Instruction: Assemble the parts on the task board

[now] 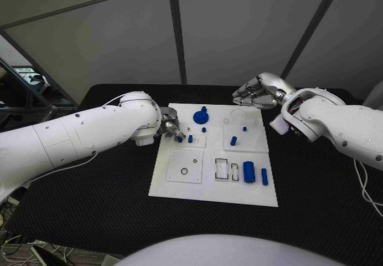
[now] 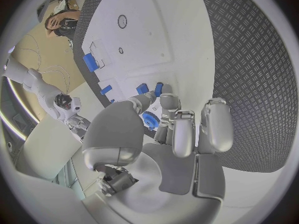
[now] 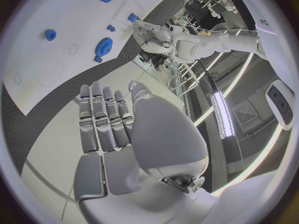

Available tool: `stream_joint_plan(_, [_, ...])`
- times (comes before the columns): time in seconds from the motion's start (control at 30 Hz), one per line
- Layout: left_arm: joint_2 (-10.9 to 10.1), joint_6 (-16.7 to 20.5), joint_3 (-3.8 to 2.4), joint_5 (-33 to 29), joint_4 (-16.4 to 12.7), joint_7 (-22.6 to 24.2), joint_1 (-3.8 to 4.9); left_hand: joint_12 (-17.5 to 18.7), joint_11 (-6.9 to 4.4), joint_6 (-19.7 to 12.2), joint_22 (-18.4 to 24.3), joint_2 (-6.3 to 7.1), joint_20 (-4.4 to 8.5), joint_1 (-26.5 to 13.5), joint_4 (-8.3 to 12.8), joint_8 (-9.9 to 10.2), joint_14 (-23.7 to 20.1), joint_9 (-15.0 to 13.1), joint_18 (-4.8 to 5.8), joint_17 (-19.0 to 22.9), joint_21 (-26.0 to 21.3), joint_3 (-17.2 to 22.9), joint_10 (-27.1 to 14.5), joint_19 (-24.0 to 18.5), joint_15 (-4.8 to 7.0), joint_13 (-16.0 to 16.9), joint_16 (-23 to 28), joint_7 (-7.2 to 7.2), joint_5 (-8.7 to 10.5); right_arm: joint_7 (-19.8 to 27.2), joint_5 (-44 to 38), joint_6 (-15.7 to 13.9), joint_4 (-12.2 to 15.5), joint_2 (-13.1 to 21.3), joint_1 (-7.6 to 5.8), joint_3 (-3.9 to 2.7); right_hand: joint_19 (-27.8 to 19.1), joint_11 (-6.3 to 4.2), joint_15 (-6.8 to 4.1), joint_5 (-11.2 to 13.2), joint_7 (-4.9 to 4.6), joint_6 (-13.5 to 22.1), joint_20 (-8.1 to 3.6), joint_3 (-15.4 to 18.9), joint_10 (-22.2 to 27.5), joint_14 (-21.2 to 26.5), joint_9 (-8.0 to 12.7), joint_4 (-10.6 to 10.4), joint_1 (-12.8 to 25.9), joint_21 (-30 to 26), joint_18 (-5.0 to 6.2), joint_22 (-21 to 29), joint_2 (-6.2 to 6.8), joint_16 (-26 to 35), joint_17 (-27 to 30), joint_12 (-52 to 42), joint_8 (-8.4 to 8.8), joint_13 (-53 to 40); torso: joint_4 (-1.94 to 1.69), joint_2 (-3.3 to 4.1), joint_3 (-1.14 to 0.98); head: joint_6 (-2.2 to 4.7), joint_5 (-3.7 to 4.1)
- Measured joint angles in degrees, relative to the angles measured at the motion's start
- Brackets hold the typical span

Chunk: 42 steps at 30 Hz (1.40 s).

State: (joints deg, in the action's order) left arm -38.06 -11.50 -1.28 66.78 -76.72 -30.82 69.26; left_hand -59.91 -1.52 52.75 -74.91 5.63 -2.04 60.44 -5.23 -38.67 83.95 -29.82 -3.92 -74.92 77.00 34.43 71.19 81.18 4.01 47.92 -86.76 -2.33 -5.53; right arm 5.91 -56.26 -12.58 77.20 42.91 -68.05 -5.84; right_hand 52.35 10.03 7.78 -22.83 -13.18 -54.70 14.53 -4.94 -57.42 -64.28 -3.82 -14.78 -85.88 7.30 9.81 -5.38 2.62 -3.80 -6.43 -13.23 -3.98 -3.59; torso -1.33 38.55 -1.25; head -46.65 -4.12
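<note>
— Parts on the task board (image 1: 214, 191): where do they sit against the left hand (image 1: 170, 127)?
— Two small blue pegs (image 1: 190, 138) stand just beside its fingertips (image 2: 167, 100); the blue gear (image 1: 201, 117) lies near, just beyond them. Whether that hand pinches anything, I cannot tell.
— And the right hand (image 1: 257, 91)?
— It hovers off the board's far corner, fingers (image 3: 102, 115) straight and together, holding nothing. The blue cylinder (image 1: 249, 172) lies well apart from both hands.

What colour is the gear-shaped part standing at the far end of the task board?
The gear is blue, on the white task board; the head view shows it best.
</note>
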Motion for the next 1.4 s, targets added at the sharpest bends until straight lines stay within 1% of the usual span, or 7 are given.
stream_joint_plan(0.7, [-0.1,0.3,0.09,0.0,1.4,-0.2,-0.15,-0.6,-0.23,1.0,0.0,0.60,0.20,-5.5,-7.1,-0.2,0.1,-0.1,0.00,0.0,0.0,-18.0,0.2,0.6,0.34,0.5,0.0,0.00,0.03,-0.1,0.0,0.3,0.1,0.1,0.00,0.00,0.0,0.00,0.00,0.0,0.00,0.0,0.00,-0.2,0.0,0.0,0.0,-0.2,0.0,0.0,0.00,0.0,0.00,0.0,0.1,0.0,0.00,0.0,-0.07,0.02,0.04,-0.05,0.19])
stream_joint_plan(0.97, [-0.9,2.1,0.12,-0.2,1.2,0.2,-0.24,0.8,0.22,0.8,0.0,-1.01,0.11,-3.9,-9.3,-0.1,0.0,-0.1,0.00,0.0,-1.3,-22.7,-1.5,0.5,0.40,-1.7,0.5,-0.25,0.04,-0.1,0.0,0.3,0.1,0.2,0.00,0.00,0.0,0.00,0.00,0.0,0.00,0.0,0.00,-0.2,0.0,0.0,0.0,-0.2,0.0,0.0,0.00,0.0,0.00,0.0,0.1,0.0,0.00,0.0,-0.07,-0.03,0.06,0.15,0.30])
stream_joint_plan(1.1, [-1.4,4.8,0.11,-2.0,1.2,1.7,-0.24,7.2,1.60,-2.9,3.5,-1.70,-0.74,-1.7,-10.7,1.4,0.1,0.1,-0.07,0.0,-9.3,-25.9,-8.2,-4.7,-0.61,-9.4,6.5,-1.78,0.32,-0.1,0.0,0.4,0.1,0.2,0.00,0.00,0.0,0.00,0.00,0.0,0.00,0.0,0.00,-0.2,0.0,0.0,0.0,-0.2,0.0,0.0,0.00,0.0,0.00,0.0,0.1,0.0,0.00,0.0,-0.07,-0.05,0.06,0.38,0.42])
stream_joint_plan(1.13, [-1.5,5.4,0.10,-2.7,1.3,2.1,-0.24,7.9,2.17,-4.0,5.6,-1.96,-1.09,-0.9,-10.9,1.7,0.0,0.4,-2.73,0.0,-12.1,-26.7,-9.5,-6.5,-1.10,-10.1,8.6,-2.27,0.33,-0.1,0.0,0.4,0.1,0.2,0.00,0.00,0.0,0.00,0.00,0.0,0.00,0.0,0.00,-0.2,0.0,0.0,0.0,-0.2,0.0,0.0,0.00,0.0,0.00,0.0,0.1,0.0,0.00,0.0,-0.07,-0.05,0.05,0.42,0.45])
stream_joint_plan(1.2, [-1.7,6.8,0.09,-3.9,1.3,3.0,-0.24,9.1,3.29,-6.2,11.6,-2.17,-1.85,0.4,-11.0,2.6,-2.6,0.9,-2.73,5.0,-20.1,-27.8,-12.2,-11.7,-2.13,-11.0,15.3,-3.31,0.33,-0.1,0.0,0.4,0.1,0.2,0.00,0.00,0.0,0.00,0.00,0.0,0.00,0.0,0.00,-0.2,0.0,0.0,0.0,-0.2,0.0,0.0,0.00,0.0,0.00,0.0,0.1,0.0,0.00,0.0,-0.07,-0.06,0.04,0.53,0.52])
stream_joint_plan(1.27, [-1.9,8.3,0.09,-5.4,1.4,4.3,-0.24,9.8,4.37,-8.5,16.9,-2.38,-2.78,1.2,-11.3,3.3,-5.8,1.6,-5.39,10.2,-27.4,-29.3,-14.6,-16.2,-3.09,-11.6,21.0,-4.51,0.33,-0.1,0.0,0.4,0.1,0.2,0.00,0.00,0.0,0.00,0.00,0.0,0.00,0.0,0.00,-0.2,0.0,0.0,0.0,-0.2,0.0,0.0,-0.01,0.0,0.00,0.0,0.1,0.0,0.00,0.0,-0.07,-0.06,0.03,0.61,0.58])
stream_joint_plan(1.4, [-2.0,11.6,0.09,-7.6,1.5,7.3,-0.24,10.3,5.99,-11.5,23.1,-2.97,-4.45,3.9,-11.1,3.8,-12.7,3.0,-5.38,20.9,-36.3,-31.8,-18.5,-21.3,-4.72,-12.9,32.0,-6.35,0.33,-0.1,0.0,0.4,0.1,0.2,0.00,0.00,0.0,0.00,0.00,0.0,0.00,0.0,0.00,-0.2,0.0,0.0,0.0,-0.2,0.0,0.0,0.00,0.0,0.00,0.0,0.1,0.0,0.00,0.0,-0.07,-0.05,0.03,0.74,0.66])
